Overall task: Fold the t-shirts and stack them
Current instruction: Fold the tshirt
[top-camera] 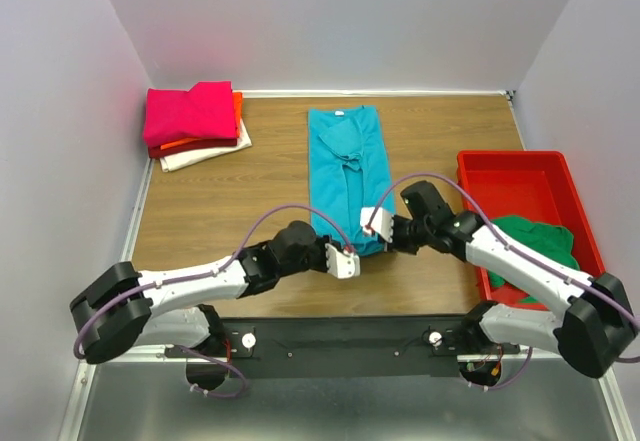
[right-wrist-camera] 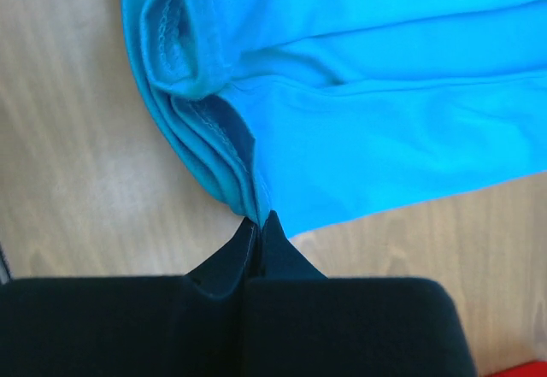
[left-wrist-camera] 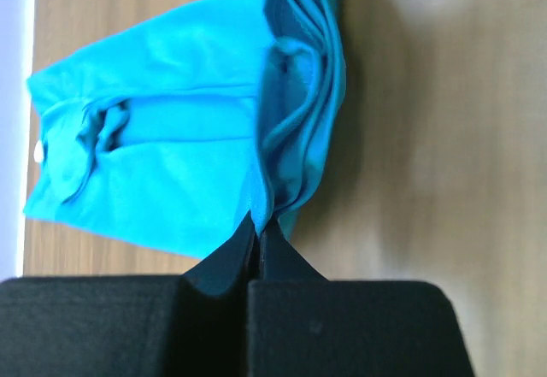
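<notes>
Teal t-shirt (top-camera: 345,166) lies as a long folded strip mid-bench (top-camera: 230,211), collar toward the far edge. Left gripper (left-wrist-camera: 259,238) and right gripper (right-wrist-camera: 259,227) are each clamped on a near-hem corner, apparently catching all the layers. Judgement: raise both corners together and level, then carry the hem toward the collar so the side edges line up. Uneven height would skew the fold, and a thin pinch may shed a layer. Folded stack (top-camera: 195,121) sits at the far left corner.

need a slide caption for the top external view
Near hem of the lengthwise-folded teal t-shirt pinched by left gripper and right gripper; folded stack far left, green t-shirt in red tray
</notes>
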`<state>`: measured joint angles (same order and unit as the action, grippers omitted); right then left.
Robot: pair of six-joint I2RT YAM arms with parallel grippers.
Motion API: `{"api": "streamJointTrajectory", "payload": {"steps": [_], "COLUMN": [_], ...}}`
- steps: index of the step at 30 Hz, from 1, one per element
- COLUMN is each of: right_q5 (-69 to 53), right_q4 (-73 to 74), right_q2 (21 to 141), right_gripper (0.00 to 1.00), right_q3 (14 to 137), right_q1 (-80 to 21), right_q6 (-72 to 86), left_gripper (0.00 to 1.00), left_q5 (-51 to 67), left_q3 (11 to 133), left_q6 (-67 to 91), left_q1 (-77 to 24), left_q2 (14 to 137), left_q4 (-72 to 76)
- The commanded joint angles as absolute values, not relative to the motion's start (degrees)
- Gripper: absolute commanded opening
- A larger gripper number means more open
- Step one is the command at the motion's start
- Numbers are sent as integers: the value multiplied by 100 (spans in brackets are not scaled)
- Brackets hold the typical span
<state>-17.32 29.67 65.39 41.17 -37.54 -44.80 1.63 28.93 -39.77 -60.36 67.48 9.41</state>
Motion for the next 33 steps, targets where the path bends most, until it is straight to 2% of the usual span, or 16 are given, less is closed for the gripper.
{"api": "streamJointTrajectory", "payload": {"steps": [1, 6, 16, 26, 33], "right_q5": [-1582, -1618, -1441, -1275, -1116], "right_q4": [2874, 2812, 2663, 2663, 2663], "right_q2": [7056, 8372, 10528, 11794, 12418], "right_gripper": [1, 1, 1, 1, 1], "right_q3": [4745, 5859, 7917, 9386, 10168], "right_q1": [-3315, -2567, -2136, -2057, -2030], "right_q6": [-4254, -4543, -4210, -4096, -3798], "left_gripper": [0, 0, 0, 0, 0], "left_q5": [816, 1028, 1476, 1837, 1565], "left_q3": [3251, 3761, 5395, 6512, 7136], "left_q6": [-4262, -4465, -4570, -4693, -4474], "left_q1": [-5459, -4529, -3297, -2874, -2733], "left_q2": [6925, 7557, 9367, 10485, 11100], "left_q4": [1178, 1414, 1415, 1081, 1028]}}
